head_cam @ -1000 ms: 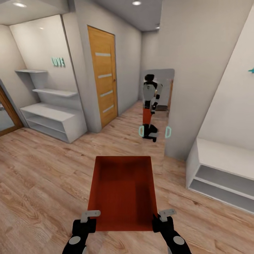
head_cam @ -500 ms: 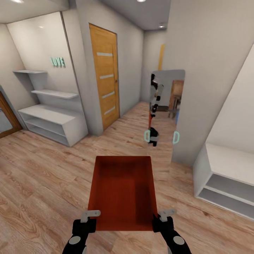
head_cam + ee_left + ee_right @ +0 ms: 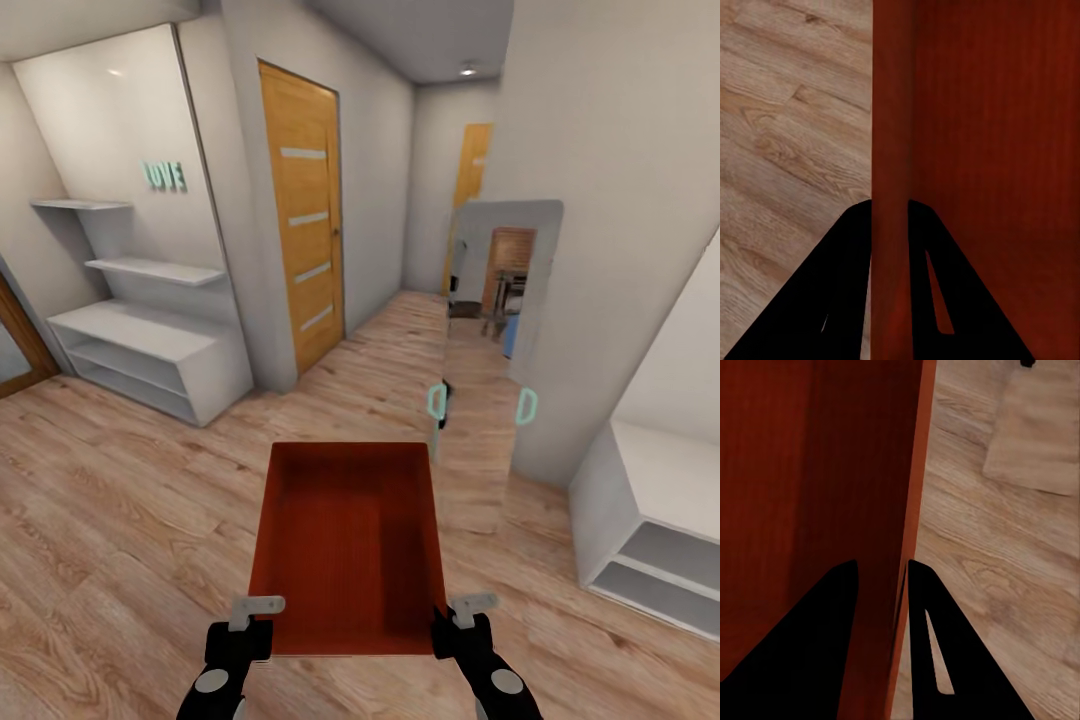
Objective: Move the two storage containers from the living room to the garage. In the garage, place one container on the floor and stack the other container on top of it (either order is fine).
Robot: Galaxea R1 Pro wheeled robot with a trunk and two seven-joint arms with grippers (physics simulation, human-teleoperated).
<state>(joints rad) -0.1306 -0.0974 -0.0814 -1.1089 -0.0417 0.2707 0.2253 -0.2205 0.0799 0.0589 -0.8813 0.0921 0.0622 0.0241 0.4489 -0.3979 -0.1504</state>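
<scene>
carry: storage container (image 3: 348,545) at 12 o'clock | left gripper (image 3: 891,225) and right gripper (image 3: 883,585) jaws each clenched on a side wall | risk: thin-wall pinch slips; mirror wall (image 3: 500,330) at 1 o'clock could clip it

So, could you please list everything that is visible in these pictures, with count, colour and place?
Orange-red rectangular open-topped bin: one, orange-red, held between both pincers above the floor.
Light wood-plank floor: one, light brown, under the robot.
Orange wooden doors: two, one ahead on the left, one farther down the corridor.
White shelf units: two, one at left, one at right.
Teal letters LOVE: one sign, on the left wall.
Tall wall mirror: one, ahead on the right.
Left pincer: black, shut on the bin's left wall.
Right pincer: black, shut on its right wall.
</scene>
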